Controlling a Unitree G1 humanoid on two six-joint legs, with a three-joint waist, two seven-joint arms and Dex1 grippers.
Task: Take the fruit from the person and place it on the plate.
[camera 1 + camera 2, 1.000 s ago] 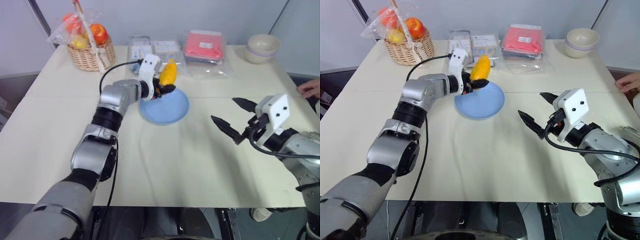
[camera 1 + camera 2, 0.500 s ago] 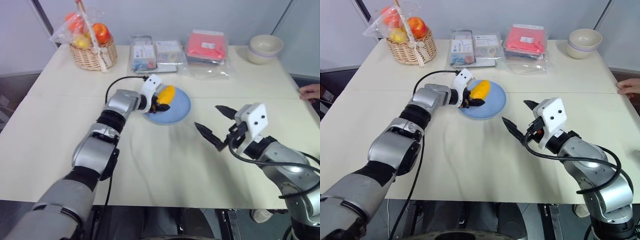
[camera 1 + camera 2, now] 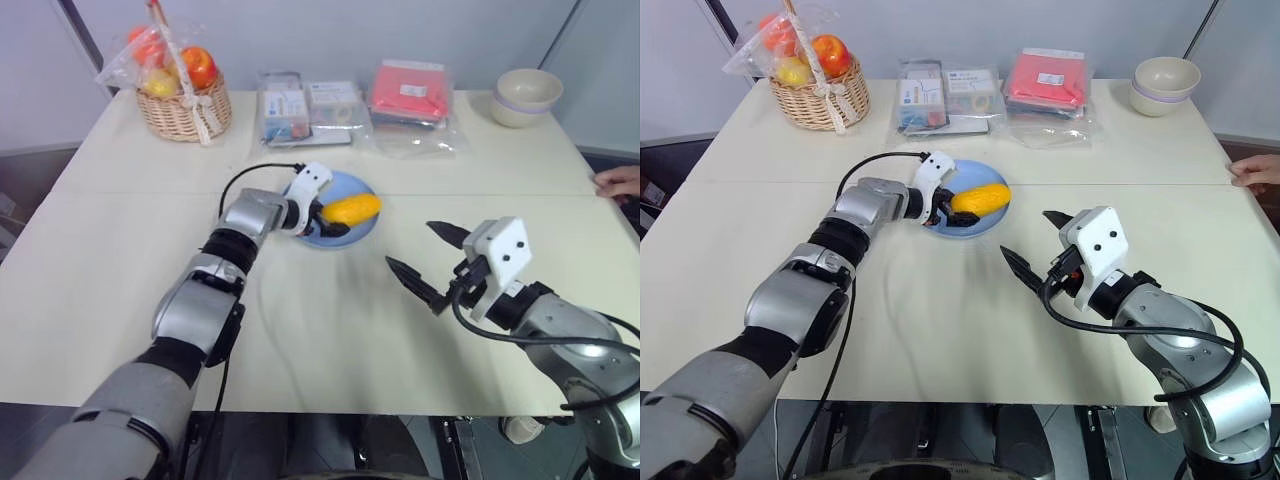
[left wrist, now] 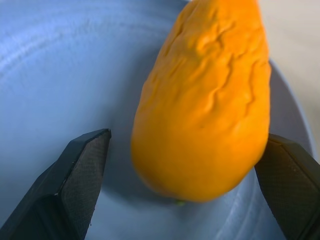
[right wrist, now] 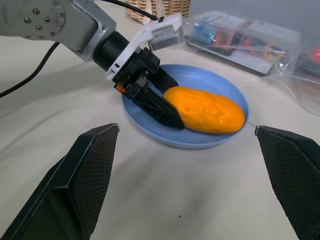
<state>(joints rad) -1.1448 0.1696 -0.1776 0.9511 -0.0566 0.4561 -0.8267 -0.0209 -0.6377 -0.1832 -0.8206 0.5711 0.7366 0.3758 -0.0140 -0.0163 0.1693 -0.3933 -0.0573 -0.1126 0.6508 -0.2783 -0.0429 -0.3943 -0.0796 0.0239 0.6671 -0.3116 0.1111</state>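
The yellow-orange fruit [image 3: 352,208] lies on its side on the light blue plate [image 3: 343,181] near the middle of the table. My left gripper [image 3: 330,215] reaches onto the plate and stands open. Its two fingers flank the fruit's near end, and in the left wrist view a gap shows between one pad [image 4: 87,165] and the fruit [image 4: 205,100]. My right gripper [image 3: 410,245] hovers open and empty over the table, to the right of the plate. The person's hand [image 3: 620,182] rests at the table's right edge.
A wicker basket [image 3: 185,100] of wrapped round fruits stands at the back left. Clear packets [image 3: 305,100] and a red packet [image 3: 410,92] lie along the back. A cream bowl [image 3: 525,95] sits at the back right.
My left gripper carried the fruit down from above the plate, set it on the plate and opened. The fruit went from upright to lying flat. My right gripper drifted slightly left.
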